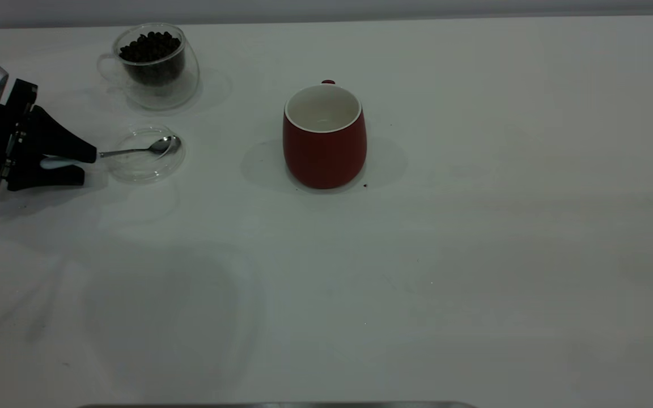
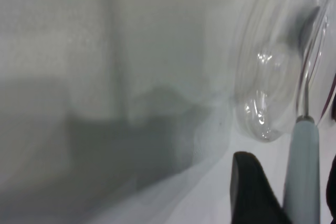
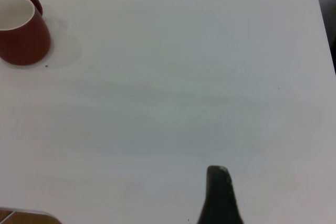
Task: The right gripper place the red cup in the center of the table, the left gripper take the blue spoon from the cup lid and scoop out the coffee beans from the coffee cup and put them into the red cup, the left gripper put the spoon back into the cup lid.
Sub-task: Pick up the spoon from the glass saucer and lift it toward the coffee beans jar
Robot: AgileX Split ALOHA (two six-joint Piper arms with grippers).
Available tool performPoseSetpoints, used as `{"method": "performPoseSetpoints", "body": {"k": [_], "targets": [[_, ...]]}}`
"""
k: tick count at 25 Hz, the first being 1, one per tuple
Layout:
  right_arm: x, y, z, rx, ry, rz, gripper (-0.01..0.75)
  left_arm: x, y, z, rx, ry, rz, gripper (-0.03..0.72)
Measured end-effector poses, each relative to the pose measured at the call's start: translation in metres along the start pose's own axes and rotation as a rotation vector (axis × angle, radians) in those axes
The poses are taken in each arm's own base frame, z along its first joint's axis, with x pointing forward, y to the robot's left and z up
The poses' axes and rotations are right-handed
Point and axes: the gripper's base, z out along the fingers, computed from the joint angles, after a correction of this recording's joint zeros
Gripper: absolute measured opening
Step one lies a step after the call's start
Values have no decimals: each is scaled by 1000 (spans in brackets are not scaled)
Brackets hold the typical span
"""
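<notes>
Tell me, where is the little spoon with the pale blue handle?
In the exterior view it lies at the left: the metal spoon rests its bowl in the round clear glass lid, its handle between the left end effector's black fingers.

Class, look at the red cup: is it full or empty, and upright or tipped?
Empty and upright. The red cup stands on its base on the table, mouth up, its white inside bare with no coffee beans.
</notes>
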Motion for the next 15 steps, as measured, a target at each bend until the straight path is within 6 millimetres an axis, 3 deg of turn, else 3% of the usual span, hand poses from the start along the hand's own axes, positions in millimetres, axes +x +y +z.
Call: {"method": "performPoseSetpoints", "body": {"k": [10,15], "targets": [[0,0,0,0,0,0,586,0,1,0,-6,-5,3,396],[0,0,0,0,0,0,586,-1,1,0,-11,-10,1,337]]}}
